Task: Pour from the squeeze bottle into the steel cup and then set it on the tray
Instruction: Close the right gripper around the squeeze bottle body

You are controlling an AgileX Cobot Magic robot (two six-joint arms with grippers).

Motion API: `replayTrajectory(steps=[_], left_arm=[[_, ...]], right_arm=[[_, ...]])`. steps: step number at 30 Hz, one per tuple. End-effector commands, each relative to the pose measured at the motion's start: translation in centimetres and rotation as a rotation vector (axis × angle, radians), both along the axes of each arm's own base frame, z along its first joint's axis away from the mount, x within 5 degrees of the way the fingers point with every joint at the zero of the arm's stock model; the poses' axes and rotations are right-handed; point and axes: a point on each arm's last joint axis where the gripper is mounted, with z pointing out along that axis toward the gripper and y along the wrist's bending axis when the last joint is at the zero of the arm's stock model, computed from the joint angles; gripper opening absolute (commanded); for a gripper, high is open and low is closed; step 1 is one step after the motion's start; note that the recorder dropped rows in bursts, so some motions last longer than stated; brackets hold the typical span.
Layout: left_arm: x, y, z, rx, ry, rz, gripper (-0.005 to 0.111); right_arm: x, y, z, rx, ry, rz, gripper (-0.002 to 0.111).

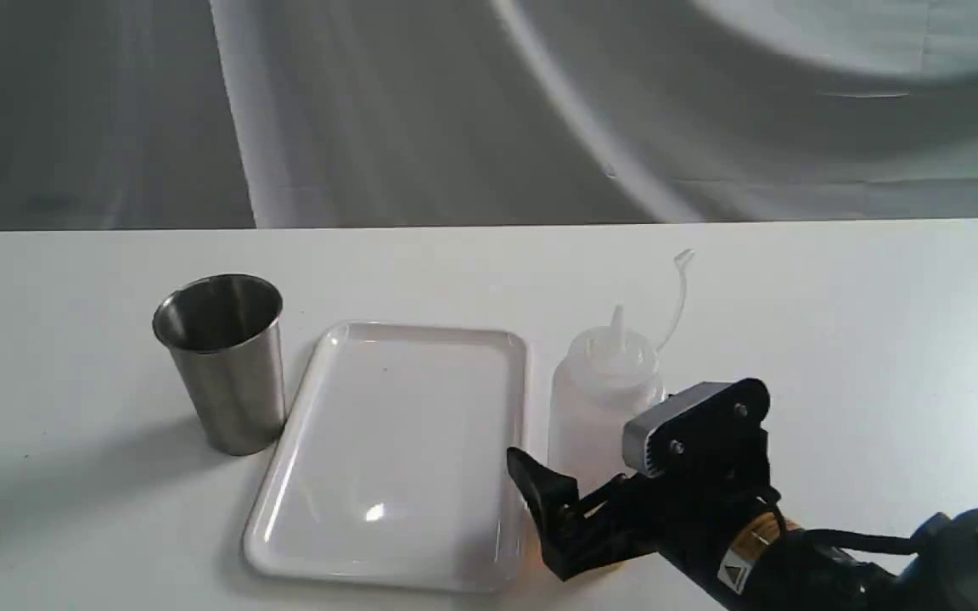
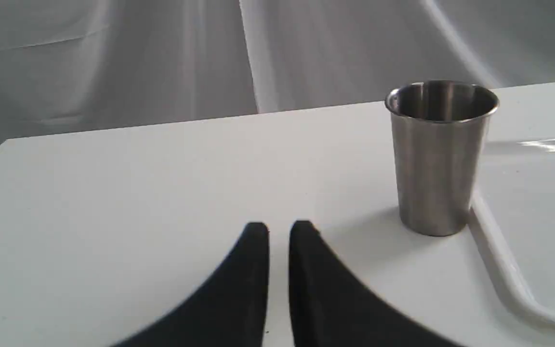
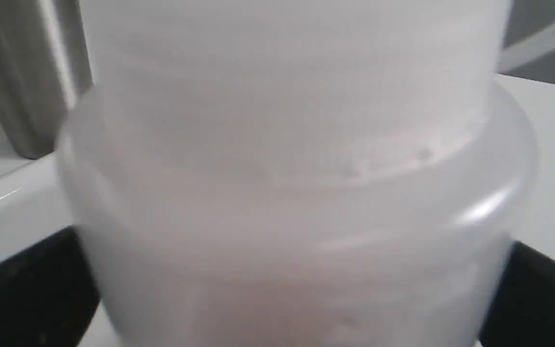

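Right gripper (image 1: 582, 458) sits low on the squeeze bottle (image 1: 595, 407), one finger on each side of the body. The right wrist view shows black fingers at both edges of the bottle, but I cannot tell whether the pads are bearing on the plastic yet. Left gripper (image 2: 279, 229) idles over the table (image 1: 837, 322) near the steel cup (image 1: 226, 365), fingers drawn nearly together, holding nothing.

Step in hand, as I read it: securing the bottle before the lift. The wall looks soft, so I'd close only until it stops slipping, because a hard pinch could push liquid out of the open nozzle early. The grip is low, so I'd lift straight up and slowly, and watch for the top swaying. The tray (image 1: 421, 333) lies between bottle and cup, so the carry goes across it.

Containers:
- Bottle upright on the table just beside the tray's right edge, nozzle uncapped, cap strap (image 1: 680, 288) standing free. A faint warm tint shows low in the body – level unclear.
- Cup upright, mouth open, just beside the tray's left edge. No liquid visible inside, though I can't see its bottom.
- Tray carries nothing.
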Motion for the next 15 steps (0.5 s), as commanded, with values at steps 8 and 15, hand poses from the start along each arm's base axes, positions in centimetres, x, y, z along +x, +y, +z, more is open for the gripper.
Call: replayTrajectory(steps=[8,15], left_arm=[[0.0,0.0,-0.1,-0.002,-0.005,-0.006,0.008],[0.0,0.0,-0.1,-0.002,-0.005,-0.006,0.008]], right_arm=[[0.1,0.0,0.1,-0.027,-0.041,0.01,0.102],[0.0,-0.1,-1.0,-0.046,-0.02,0.013,0.093]])
